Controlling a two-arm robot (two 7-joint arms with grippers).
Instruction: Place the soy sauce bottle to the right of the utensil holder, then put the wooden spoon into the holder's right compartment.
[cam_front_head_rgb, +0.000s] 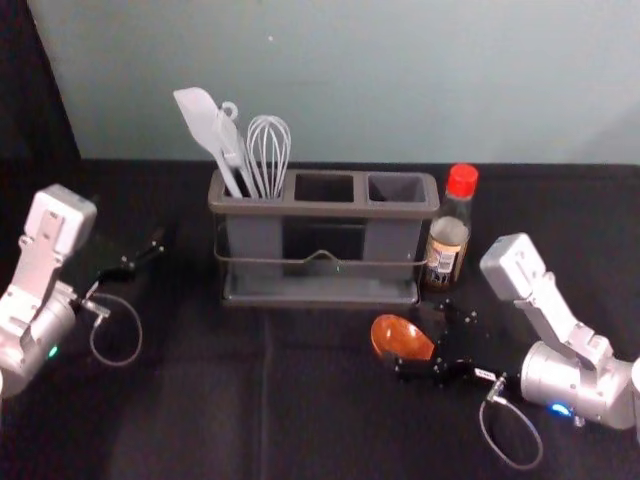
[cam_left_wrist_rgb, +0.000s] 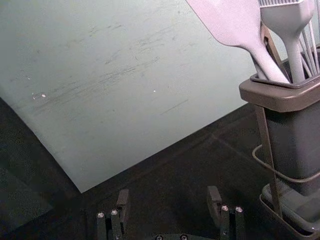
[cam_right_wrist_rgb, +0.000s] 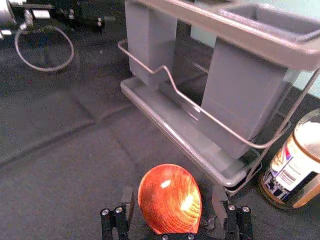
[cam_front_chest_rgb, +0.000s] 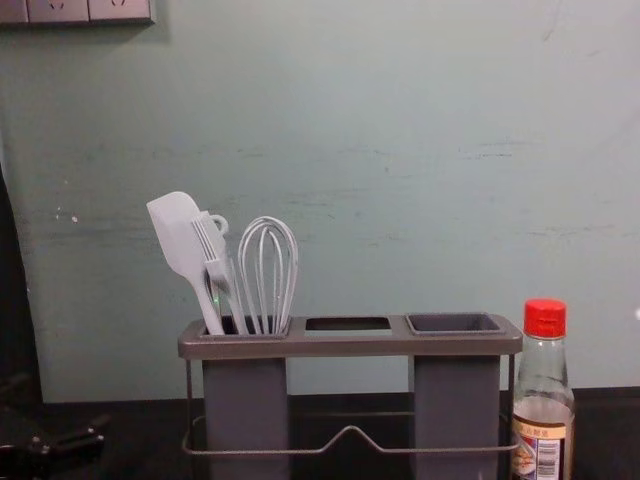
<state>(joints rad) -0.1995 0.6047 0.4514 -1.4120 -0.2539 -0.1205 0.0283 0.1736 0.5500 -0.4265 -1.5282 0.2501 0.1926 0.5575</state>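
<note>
Wooden spoon (cam_front_head_rgb: 400, 338) at right end effector (cam_front_head_rgb: 414, 336) — whisk (cam_front_head_rgb: 269, 150) in holder's (cam_front_head_rgb: 325, 209) left compartment (cam_front_head_rgb: 255, 238).

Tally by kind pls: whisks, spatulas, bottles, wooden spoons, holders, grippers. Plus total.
Whisk: 1
Spatula: 1
Bottle: 1, red cap
Wooden spoon: 1
Utensil holder: 1
Grippers: 2 (left gripper, open, to the holder's left; right gripper, open, fingers either side of the spoon's bowl)
Total: 7
</note>
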